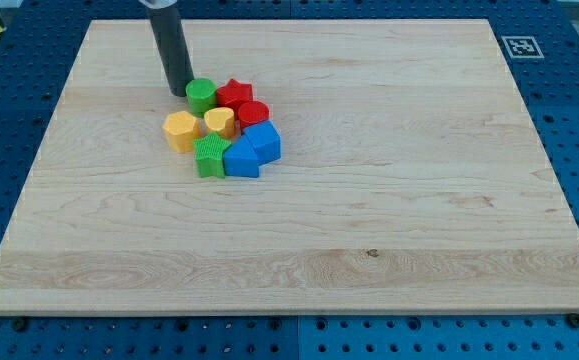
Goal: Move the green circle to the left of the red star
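Green circle [201, 95] sits just right of my tip [180, 93], touching the red star [234, 94] beyond it. No gripper is fitted, so its state cannot be told.

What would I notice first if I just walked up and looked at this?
A bright huddle of little blocks in the upper left part of the wooden board: green circle, red star, red circle, two yellow ones, a green one and two blue ones. Next, the dark rod, my tip right beside the green circle on the view's left.
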